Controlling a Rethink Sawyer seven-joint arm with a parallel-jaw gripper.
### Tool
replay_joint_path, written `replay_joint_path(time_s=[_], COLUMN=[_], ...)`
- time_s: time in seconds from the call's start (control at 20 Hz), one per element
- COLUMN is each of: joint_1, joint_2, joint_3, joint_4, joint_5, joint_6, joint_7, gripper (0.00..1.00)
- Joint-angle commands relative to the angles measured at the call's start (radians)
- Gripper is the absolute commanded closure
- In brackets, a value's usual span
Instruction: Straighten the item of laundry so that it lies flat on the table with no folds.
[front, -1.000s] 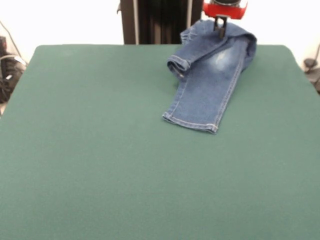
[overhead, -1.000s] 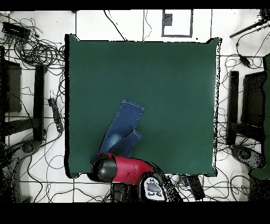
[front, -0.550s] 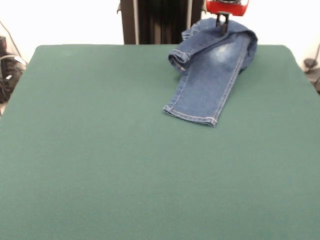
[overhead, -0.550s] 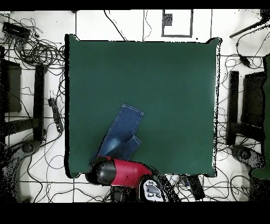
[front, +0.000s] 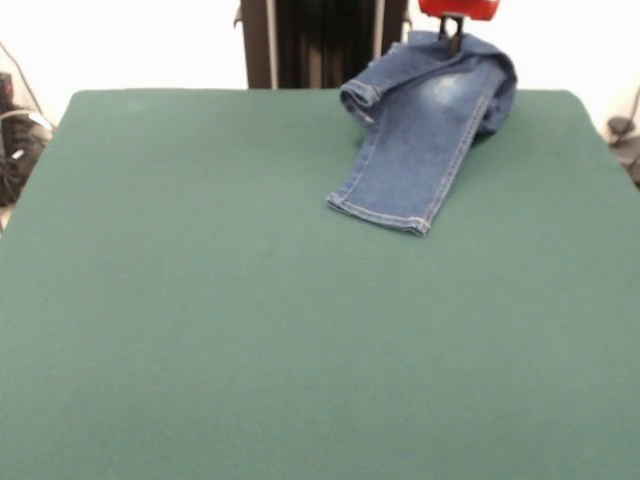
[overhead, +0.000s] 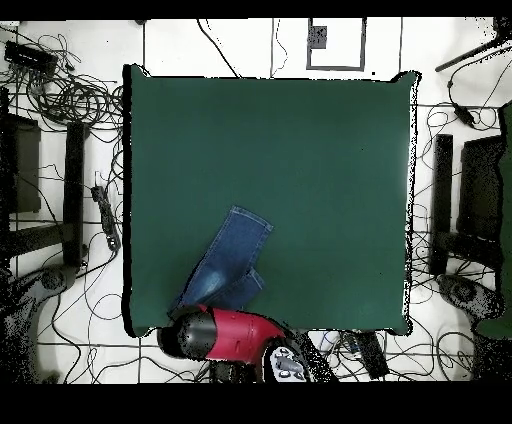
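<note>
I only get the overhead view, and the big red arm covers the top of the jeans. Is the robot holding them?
Observer: Yes. In the front view the gripper is pinched shut on the top end of the jeans and holds that end up off the table.
Operator: Are both legs lying flat?
Observer: No. One leg lies out long with its hem flat on the table. The other leg is doubled over beside it, and its cuff sticks up.
</note>
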Motion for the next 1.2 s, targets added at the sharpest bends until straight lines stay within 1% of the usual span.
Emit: replay_joint_path(time_s=[0.05,0.2,0.4,0.5,0.55,0.7,0.9,1.0,1.05,1.15,1.2], joint_1=[0.005,-0.016,0.006,0.069,0.099,0.125,0.277,0.364,0.416,0.468,0.518], joint_2=[0.038,0.016,-0.007,-0.028,-0.037,-0.052,-0.088,-0.106,-0.12,-0.131,-0.123], joint_3=[0.13,0.16,0.149,0.111,0.109,0.192,0.244,0.241,0.204,0.152,0.091], joint_4=[0.07,0.11,0.151,0.174,0.195,0.286,0.364,0.379,0.368,0.345,0.318], joint_5=[0.061,0.062,0.076,0.098,0.123,0.214,0.335,0.385,0.412,0.446,0.469], joint_6=[0.1,0.08,0.031,-0.012,-0.04,-0.15,-0.281,-0.335,-0.32,-0.281,-0.249], joint_7=[0.164,0.164,0.212,0.28,0.325,0.46,0.705,0.817,0.819,0.798,0.775], gripper=[1.0,1.0,1.0,1.0,1.0,1.0,1.0,1.0,1.0,1.0,1.0])
